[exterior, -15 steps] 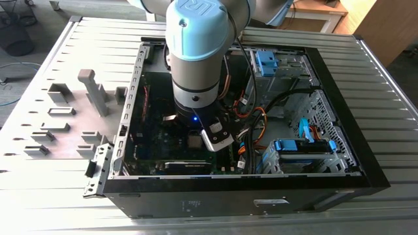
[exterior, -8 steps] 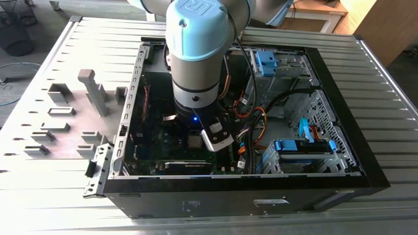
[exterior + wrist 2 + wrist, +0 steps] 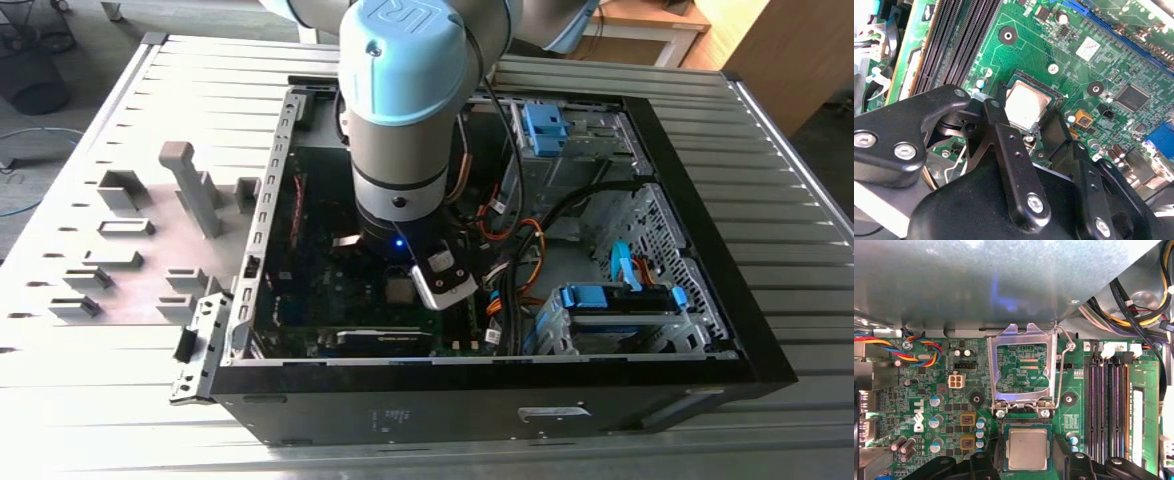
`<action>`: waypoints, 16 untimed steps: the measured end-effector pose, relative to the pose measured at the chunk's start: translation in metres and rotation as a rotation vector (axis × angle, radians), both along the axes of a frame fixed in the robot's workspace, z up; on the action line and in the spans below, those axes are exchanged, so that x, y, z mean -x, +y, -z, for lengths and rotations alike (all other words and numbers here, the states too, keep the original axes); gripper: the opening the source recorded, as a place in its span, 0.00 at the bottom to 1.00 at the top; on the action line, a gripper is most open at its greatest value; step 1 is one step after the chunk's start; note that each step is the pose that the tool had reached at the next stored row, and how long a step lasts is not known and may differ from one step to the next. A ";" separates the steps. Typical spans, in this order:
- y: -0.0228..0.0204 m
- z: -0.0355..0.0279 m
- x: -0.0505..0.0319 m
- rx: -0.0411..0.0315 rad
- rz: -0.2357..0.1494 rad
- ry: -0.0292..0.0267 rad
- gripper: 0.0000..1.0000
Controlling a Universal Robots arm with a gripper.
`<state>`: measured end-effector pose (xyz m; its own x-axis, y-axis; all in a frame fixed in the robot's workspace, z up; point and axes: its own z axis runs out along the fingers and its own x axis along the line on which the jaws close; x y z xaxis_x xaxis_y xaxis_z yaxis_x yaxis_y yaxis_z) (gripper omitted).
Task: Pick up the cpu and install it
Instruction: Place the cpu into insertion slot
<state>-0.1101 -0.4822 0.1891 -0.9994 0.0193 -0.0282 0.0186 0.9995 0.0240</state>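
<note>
Silvery metal marks the cpu (image 3: 1026, 449), which lies flat inside the socket (image 3: 1036, 85) on the green board (image 3: 919, 385), its edges square to the socket walls. Being nearly square, it has no long axis to speak of. What matters is that the gripper (image 3: 1027, 459) sits directly over it, with one black finger on the side of the socket toward the memory slots (image 3: 1109, 405) and the other on the opposite side. The fingers (image 3: 999, 130) are spread wider than the cpu. In both wrist views a strip of socket shows between each tip and the chip, so they appear to be just beside it, not pinching it. Whether a tip grazes the socket rim cannot be told. The metal frame (image 3: 1021, 365) stands flipped open from its hinge at the socket edge farthest from the gripper body, and its wire lever (image 3: 1060, 370) is raised alongside, on the slot side of the socket. Judged from this, the chip is seated in place and the frame is not yet closed over it. In the exterior view the arm (image 3: 407, 110) reaches straight down into the open case (image 3: 667, 330), over the socket.
</note>
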 end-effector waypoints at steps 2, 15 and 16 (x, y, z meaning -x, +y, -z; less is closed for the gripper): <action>0.0000 0.0000 0.0000 0.0001 0.000 0.0001 0.54; 0.0000 0.0004 0.0000 0.0003 0.000 0.0001 0.54; -0.0001 0.0004 0.0001 0.0005 0.000 0.0004 0.54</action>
<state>-0.1102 -0.4822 0.1887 -0.9994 0.0193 -0.0278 0.0186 0.9995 0.0236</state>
